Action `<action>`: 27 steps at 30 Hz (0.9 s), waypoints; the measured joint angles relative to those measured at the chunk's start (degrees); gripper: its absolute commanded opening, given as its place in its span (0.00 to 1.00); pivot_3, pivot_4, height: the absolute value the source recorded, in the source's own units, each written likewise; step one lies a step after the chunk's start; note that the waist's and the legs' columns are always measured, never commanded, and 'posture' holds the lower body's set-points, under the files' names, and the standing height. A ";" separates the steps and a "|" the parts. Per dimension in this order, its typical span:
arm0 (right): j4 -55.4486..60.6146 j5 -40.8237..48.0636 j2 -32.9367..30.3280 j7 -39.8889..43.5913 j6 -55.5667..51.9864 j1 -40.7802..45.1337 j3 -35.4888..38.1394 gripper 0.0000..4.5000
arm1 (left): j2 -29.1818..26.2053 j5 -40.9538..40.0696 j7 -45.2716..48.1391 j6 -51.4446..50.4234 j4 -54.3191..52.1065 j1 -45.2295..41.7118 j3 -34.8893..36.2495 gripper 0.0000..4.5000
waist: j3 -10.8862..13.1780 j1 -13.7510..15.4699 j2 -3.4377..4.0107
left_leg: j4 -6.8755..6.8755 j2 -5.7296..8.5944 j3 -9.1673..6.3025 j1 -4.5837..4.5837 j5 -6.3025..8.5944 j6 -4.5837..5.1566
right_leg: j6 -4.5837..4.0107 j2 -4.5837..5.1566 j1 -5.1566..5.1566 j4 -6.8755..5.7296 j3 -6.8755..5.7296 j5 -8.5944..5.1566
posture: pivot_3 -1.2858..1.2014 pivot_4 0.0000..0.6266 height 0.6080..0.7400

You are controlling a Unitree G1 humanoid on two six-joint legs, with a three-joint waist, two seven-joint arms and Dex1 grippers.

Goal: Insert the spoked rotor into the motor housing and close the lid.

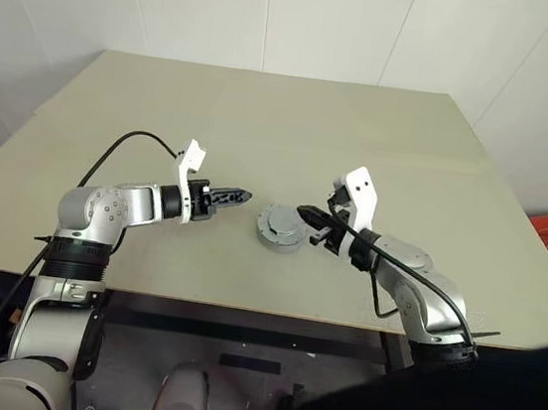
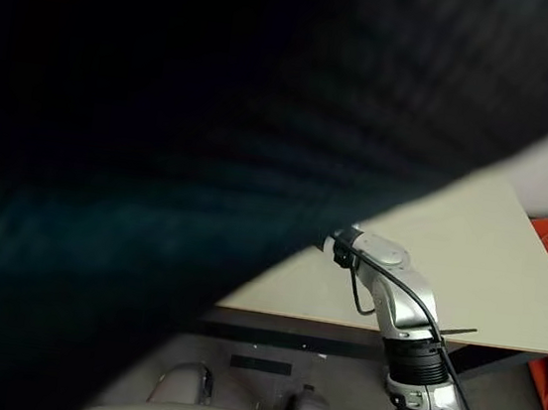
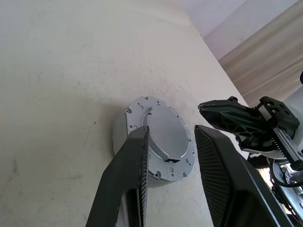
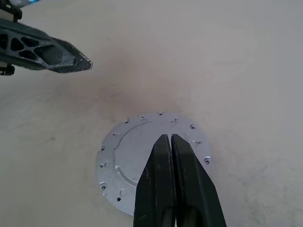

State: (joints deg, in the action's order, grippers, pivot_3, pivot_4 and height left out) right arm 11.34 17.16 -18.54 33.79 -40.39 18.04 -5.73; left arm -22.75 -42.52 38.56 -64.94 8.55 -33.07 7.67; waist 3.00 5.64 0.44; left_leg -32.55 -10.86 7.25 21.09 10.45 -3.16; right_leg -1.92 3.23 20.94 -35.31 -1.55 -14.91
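Now silver lid (image 4: 142, 156) sits flat, screw-holed, under pinched-together empty right gripper (image 4: 170, 138); left gripper (image 3: 171, 142) parted, empty, beside it

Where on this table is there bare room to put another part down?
Nearly everywhere: the table is bare behind the lidded motor housing to the far edge, and out to both side edges. The crowded spot is the middle near the front edge, where the left gripper and right gripper flank the housing.
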 measured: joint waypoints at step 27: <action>-8.90 -1.87 3.34 -0.91 4.40 2.27 -3.51 0.99 | -0.47 0.06 -0.02 0.11 -0.02 0.24 0.04 0.37 | 0.01 -0.01 0.01 | -0.07 0.00 0.00 0.01 -0.01 -0.01 | -0.01 0.00 -0.01 -0.07 0.00 0.00 | 0.52 0.00 1.00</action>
State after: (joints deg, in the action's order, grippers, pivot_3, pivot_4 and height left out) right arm 2.43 15.29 -15.21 32.88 -35.99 20.31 -9.23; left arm -23.22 -42.46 38.54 -64.82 8.52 -32.84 7.70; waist 3.01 5.64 0.45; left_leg -32.62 -10.86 7.25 21.10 10.44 -3.17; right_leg -1.92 3.23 20.93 -35.39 -1.55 -14.90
